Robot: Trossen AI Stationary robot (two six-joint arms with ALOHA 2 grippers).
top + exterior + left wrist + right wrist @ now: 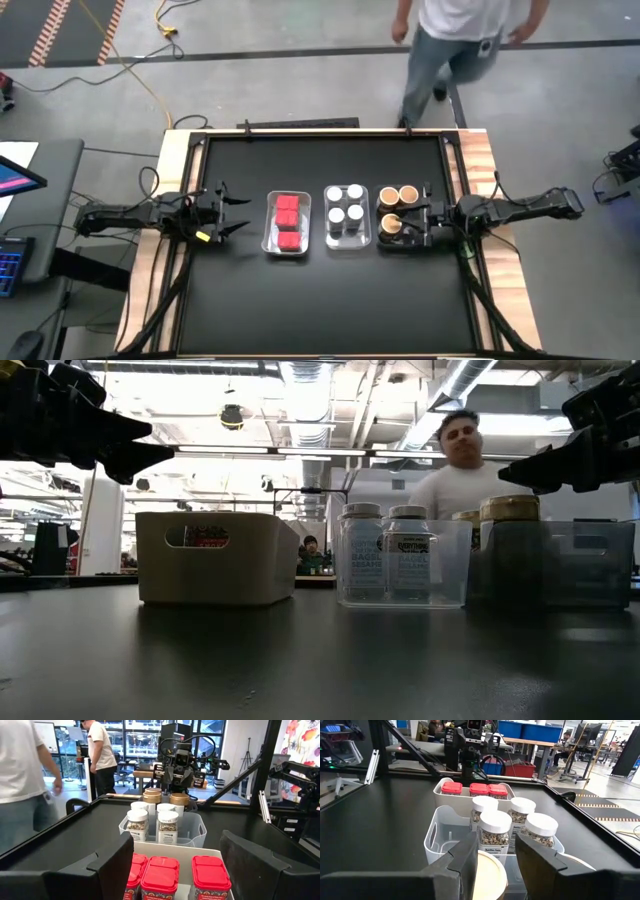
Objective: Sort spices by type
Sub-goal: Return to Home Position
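Left gripper (240,213): fingers spread wide, near red boxes (288,222). Right gripper (410,224): above brown-lidded jars (409,195), fingers apparently apart, empty.

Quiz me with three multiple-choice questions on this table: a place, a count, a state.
1. Which containers stand in the middle of the row?
A red boxes; B white-lidded jars; C tan-lidded jars.
2. How many white-lidded jars are there?
A two; B six; C four.
3. The left jaws are:
A open and empty; B shut on a jar; C shut on a box.

Answers: B, the high view shows them flanked by both other kinds. C, they stand in two rows of two. A, the left wrist view shows a wide gap with nothing between.
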